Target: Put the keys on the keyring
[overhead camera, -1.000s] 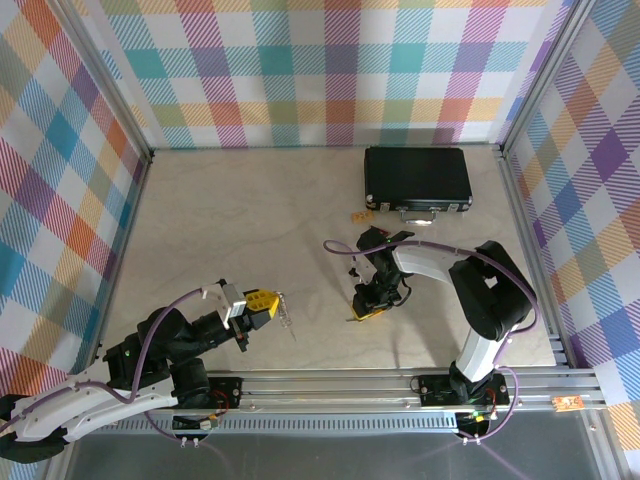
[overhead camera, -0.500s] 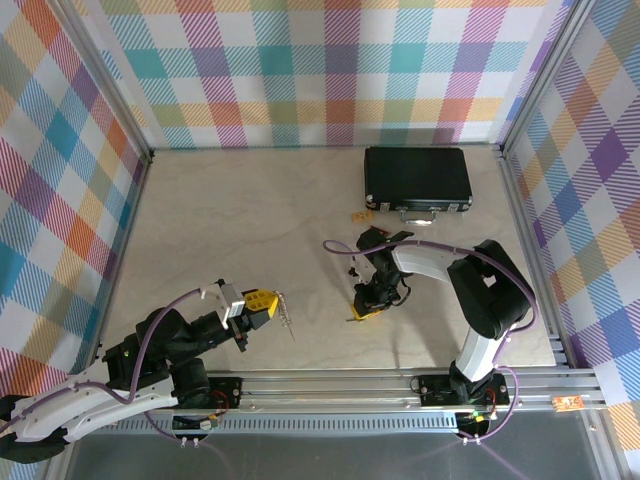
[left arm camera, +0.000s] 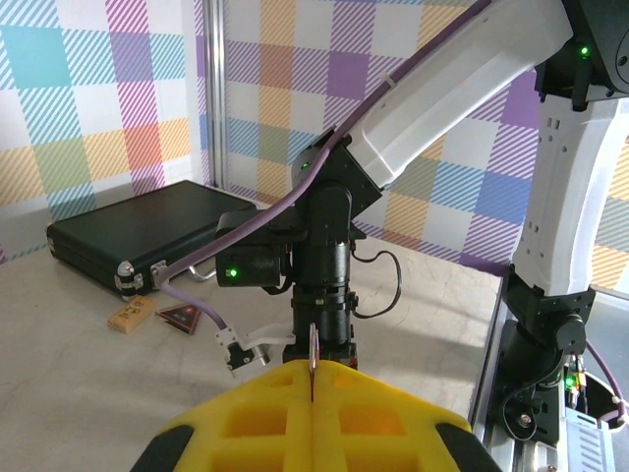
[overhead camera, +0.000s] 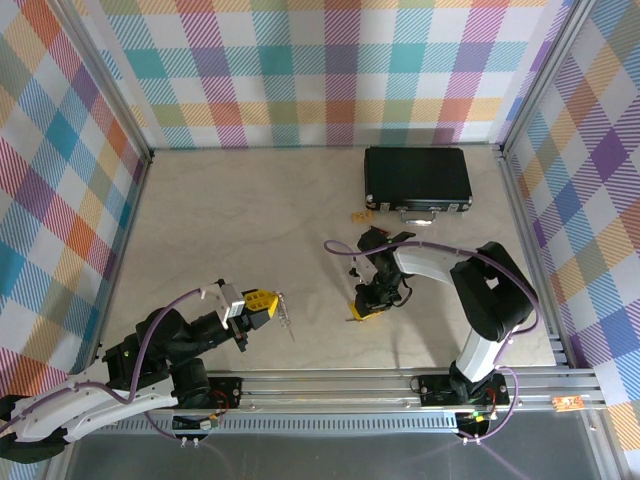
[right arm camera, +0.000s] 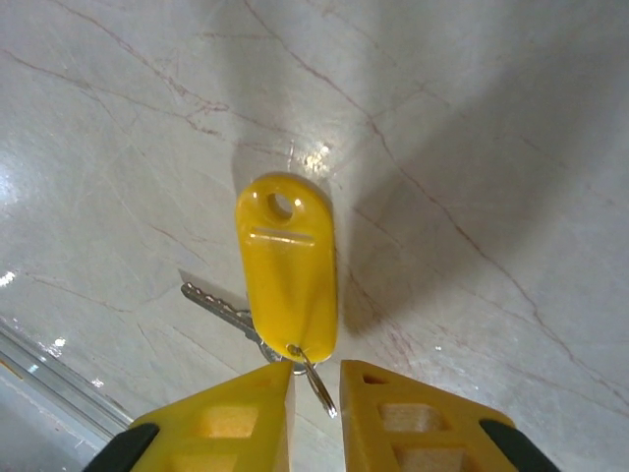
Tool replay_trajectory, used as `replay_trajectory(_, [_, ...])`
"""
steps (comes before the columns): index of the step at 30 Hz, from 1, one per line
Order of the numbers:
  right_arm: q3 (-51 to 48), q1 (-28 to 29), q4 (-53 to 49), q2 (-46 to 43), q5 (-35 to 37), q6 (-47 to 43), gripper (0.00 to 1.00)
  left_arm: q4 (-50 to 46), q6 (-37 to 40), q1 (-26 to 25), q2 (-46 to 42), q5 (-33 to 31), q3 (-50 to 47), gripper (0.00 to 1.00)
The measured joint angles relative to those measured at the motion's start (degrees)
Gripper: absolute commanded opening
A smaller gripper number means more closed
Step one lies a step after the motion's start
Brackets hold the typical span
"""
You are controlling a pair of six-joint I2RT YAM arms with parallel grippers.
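The key (right arm camera: 221, 310) is a thin silver blade lying on the table under its yellow head (right arm camera: 287, 265). My right gripper (right arm camera: 316, 379) points straight down over it. A small wire ring (right arm camera: 322, 385) at the yellow head's near end runs slantwise across the narrow gap, from one yellow finger to the other. From above, that gripper (overhead camera: 368, 306) covers most of the key (overhead camera: 357, 316). My left gripper (left arm camera: 314, 366) is shut on the keyring (left arm camera: 314, 346), seen edge-on as a thin metal strip. From above, the keyring (overhead camera: 287, 317) sticks out of the left gripper (overhead camera: 268, 305).
A black case (overhead camera: 417, 180) lies at the back right. A small tan tag (overhead camera: 360, 215) sits in front of it, and a dark red triangular tag (left arm camera: 187, 317) lies beside the tan one (left arm camera: 131, 314). Metal rails border the table.
The right gripper's jaws have drawn in around the small ring at the key. The left arm has not moved.
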Motion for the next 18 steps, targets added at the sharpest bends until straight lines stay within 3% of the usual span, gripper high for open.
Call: replay_trajectory(18, [0.0,0.0,0.1,-0.3,0.0,0.0,0.18,0.0,0.0,0.0,0.0,0.0,0.0,0.00])
